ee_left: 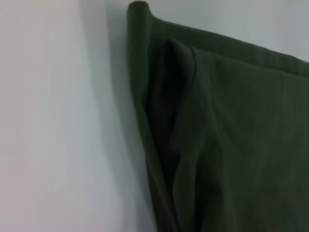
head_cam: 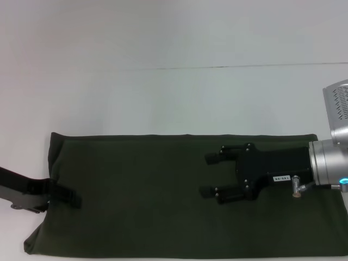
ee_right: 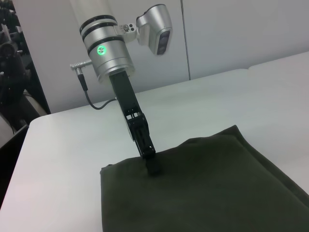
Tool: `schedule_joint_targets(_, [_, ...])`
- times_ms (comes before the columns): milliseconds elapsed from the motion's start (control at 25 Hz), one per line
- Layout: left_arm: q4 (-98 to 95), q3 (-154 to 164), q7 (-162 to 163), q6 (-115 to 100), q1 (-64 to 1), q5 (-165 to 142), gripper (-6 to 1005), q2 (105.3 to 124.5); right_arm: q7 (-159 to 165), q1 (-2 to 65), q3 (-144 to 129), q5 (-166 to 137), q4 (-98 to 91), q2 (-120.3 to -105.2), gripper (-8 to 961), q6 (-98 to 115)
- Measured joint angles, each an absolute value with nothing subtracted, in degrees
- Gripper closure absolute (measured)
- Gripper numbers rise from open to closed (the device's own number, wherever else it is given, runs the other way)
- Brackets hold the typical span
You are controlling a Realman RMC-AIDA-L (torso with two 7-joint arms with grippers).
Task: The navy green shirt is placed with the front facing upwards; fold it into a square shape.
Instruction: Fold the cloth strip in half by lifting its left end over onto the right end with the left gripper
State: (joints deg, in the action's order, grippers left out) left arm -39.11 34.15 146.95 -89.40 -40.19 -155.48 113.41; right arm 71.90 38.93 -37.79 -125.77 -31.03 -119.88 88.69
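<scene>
Across the white counter (head_cam: 163, 92) lies the navy green shirt (head_cam: 147, 196), a dark olive cotton tee already folded into a long wide band running side to side, plain fabric facing up with no print showing. At the robot's left end you can see layers stacked, one fold edge sitting just inside the outer edge, a bit rumpled. So the left gripper (head_cam: 68, 197) comes in low from the left side and its black fingertips are right on that end of the cloth; can't tell if it's pinching anything or how far apart the fingers are. Right gripper (head_cam: 211, 175) is over the right half of the shirt, pointing toward the left one, two black fingers (head_cam: 215, 158) clearly spread apart, holding nothing.
</scene>
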Motion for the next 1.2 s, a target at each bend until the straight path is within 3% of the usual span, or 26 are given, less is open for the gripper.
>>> schedule_joint_targets(360, [-39.8,34.1,146.2,-88.3,-40.0,-155.5,420,114.36,71.9,38.9,-37.7,-125.8,-31.1,-119.87,96,88.8])
schedule_joint_targets(480, [-39.8,33.8,146.1,-88.3,-40.0,-155.4,646,114.43,71.9,38.8,-37.7,-125.8,-31.2,-119.87,96,88.8])
schedule_joint_targets(680, [-39.5,33.8,146.1,-88.7,-40.2,-155.4,865,114.28,71.9,38.8,-37.8,-125.6,-31.2,-119.88,96,88.8])
schedule_joint_targets(1200, [-40.0,33.8,145.8,-90.7,-40.6,-155.5,882,113.33,71.9,38.9,-37.8,-125.2,-31.2,-119.89,97,89.7])
